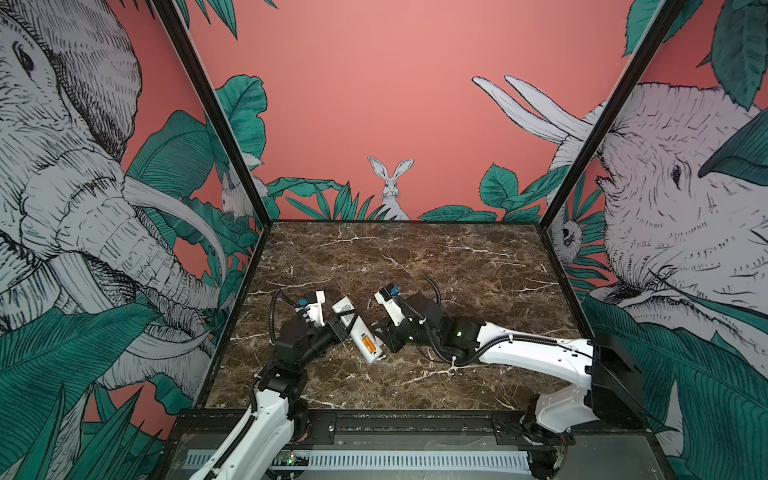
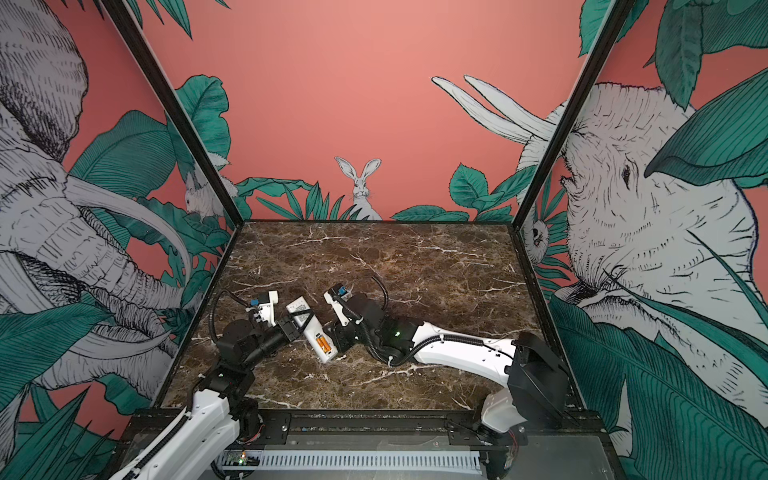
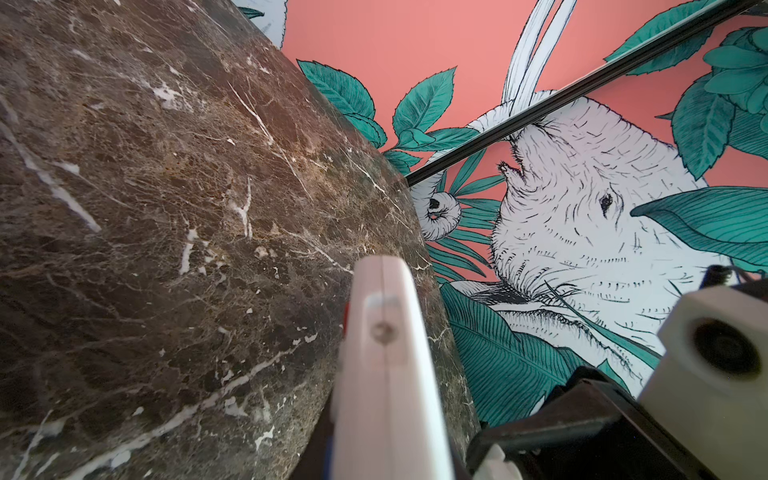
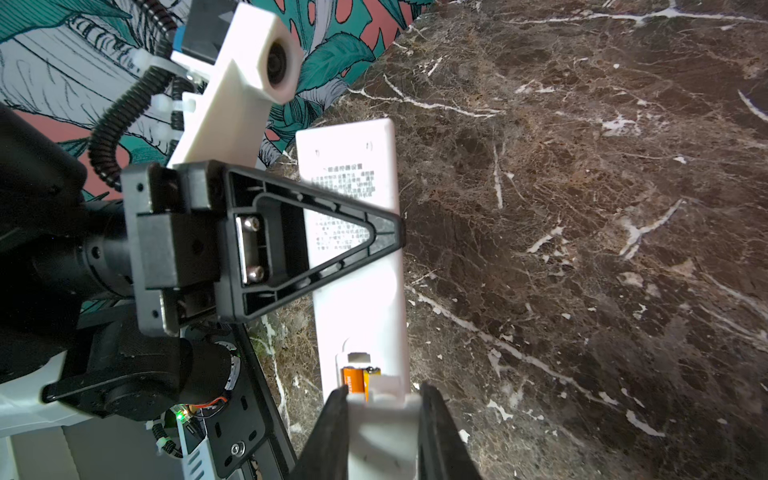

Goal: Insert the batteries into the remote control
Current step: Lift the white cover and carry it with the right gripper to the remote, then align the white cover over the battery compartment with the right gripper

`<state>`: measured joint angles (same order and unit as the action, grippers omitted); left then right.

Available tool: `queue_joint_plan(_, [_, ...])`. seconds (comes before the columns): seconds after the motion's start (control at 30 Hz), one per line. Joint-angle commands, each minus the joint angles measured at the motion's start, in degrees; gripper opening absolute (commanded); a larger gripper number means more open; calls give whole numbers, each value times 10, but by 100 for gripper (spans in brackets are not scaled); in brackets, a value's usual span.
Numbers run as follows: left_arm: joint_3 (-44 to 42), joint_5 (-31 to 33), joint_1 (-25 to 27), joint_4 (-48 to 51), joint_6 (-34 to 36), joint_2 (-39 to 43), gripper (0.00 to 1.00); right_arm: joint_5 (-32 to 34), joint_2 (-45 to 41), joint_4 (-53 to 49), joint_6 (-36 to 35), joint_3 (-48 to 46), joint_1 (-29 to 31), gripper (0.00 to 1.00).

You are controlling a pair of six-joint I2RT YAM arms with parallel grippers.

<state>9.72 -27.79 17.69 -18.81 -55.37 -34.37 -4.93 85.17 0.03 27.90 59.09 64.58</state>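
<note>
White plastic, back side up: the remote control (image 1: 358,332) is held over the near middle of the brown marble worktop (image 1: 415,266), lying at a slant in both top views.

Left arm: rises from the near left corner, elbow folded, wrist turned toward the centre. The left claw (image 1: 348,318) is clamped across the middle of the remote control, one black finger lying over its labelled back.

Right arm: stretched low from the near right corner, wrist at the remote's near end. The right claw (image 4: 384,390) is closed on a pale cover piece (image 4: 382,432) that overlaps the open battery bay.

The batteries (image 4: 359,378) sit side by side in that bay – orange, partly under the cover piece.

View differences: the right wrist view best shows the printed label and the batteries' metal ends. The left wrist view shows the remote control (image 3: 386,374) only edge-on and blurred – no batteries. Both top views show the batteries (image 2: 322,343) as a small orange patch.
</note>
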Motion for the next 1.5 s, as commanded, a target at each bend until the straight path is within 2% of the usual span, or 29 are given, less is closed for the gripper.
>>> queue_joint_plan(0.0, [-5, 4, 1, -27, -5, 8, 0, 12, 6, 30, -3, 5, 9, 6])
queue_joint_plan(1.47, [-11, 6, 1, -31, -11, 13, 0, 49, 61, 30, -22, 30, 37, 1])
